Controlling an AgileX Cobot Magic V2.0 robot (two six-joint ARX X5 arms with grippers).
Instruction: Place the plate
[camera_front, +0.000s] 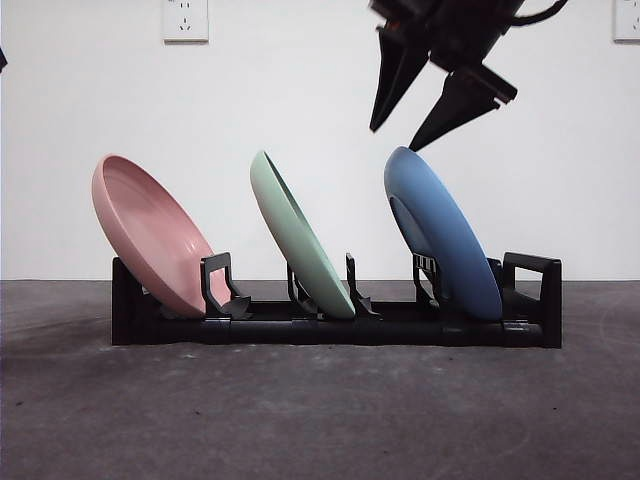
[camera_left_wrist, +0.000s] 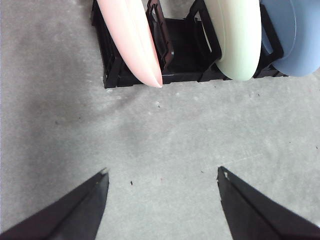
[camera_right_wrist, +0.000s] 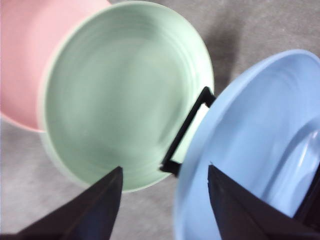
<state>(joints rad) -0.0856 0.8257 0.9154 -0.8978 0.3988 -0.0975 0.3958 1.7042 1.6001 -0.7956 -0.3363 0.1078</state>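
Note:
Three plates lean in a black rack (camera_front: 330, 328): a pink plate (camera_front: 150, 232) on the left, a green plate (camera_front: 300, 236) in the middle and a blue plate (camera_front: 445, 235) on the right. My right gripper (camera_front: 395, 140) hangs open just above the blue plate's upper rim, holding nothing. From the right wrist, the blue plate (camera_right_wrist: 260, 145) lies under the right gripper (camera_right_wrist: 165, 174), beside the green plate (camera_right_wrist: 120, 95) and pink plate (camera_right_wrist: 30, 50). My left gripper (camera_left_wrist: 162, 174) stands open over bare table in front of the rack (camera_left_wrist: 175, 55), well short of the pink plate (camera_left_wrist: 132, 40).
The grey table (camera_front: 320, 420) runs in front of the rack. A white wall with sockets (camera_front: 185, 18) stands behind. The rack's end post (camera_front: 535, 290) rises just right of the blue plate.

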